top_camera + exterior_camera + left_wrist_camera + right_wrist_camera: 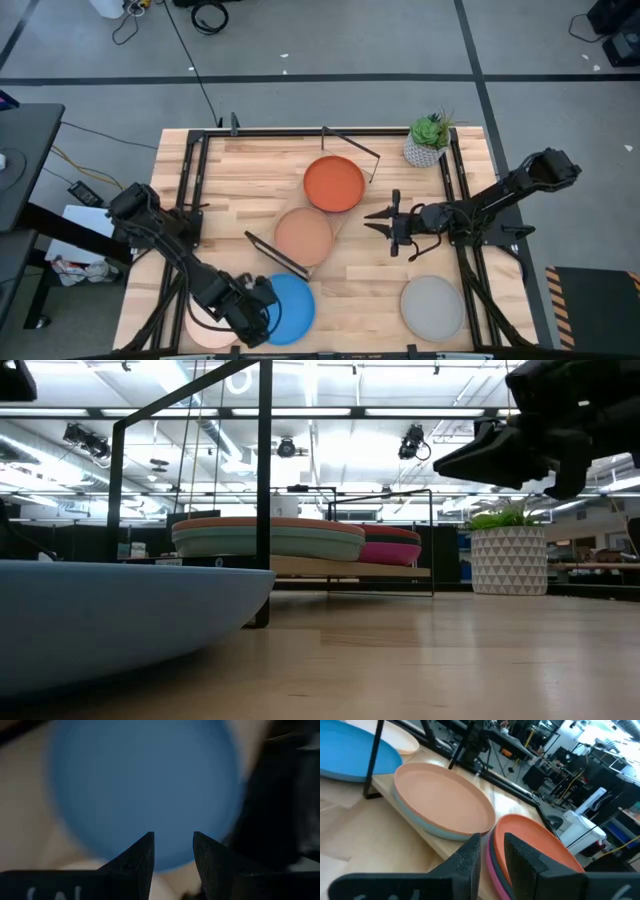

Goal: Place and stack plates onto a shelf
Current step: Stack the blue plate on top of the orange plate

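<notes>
the shelf (325, 238) sits mid-frame in the high view, angled on the tabletop (250, 170), with black wire legs. on it, the terracotta plate (303, 236) lies toward the lower left end and the orange-red plate (334, 184) toward the upper right end. the low view shows each is the top of a stack: terracotta over a teal plate (268, 543), orange-red over a magenta plate (392, 552). the right wrist view shows the same two stacks side by side on the board. the bright blue plate (283, 308) lies flat on the tabletop at lower centre-left, just below the shelf's lower end, and a cream plate (208, 328) pokes out beside it at the bottom left edge. the grey plate (433, 306) lies on the tabletop at lower right, well apart from the shelf. the left tool (262, 305) is over the blue plate's left rim, fingers spread and grasping nothing, plate filling its wrist view. the right tool (374, 220) is just right of the shelf, between the two stacks, fingers apart with a narrow gap, holding nothing. a potted plant (430, 140) stands at the upper right of the tabletop.
</notes>
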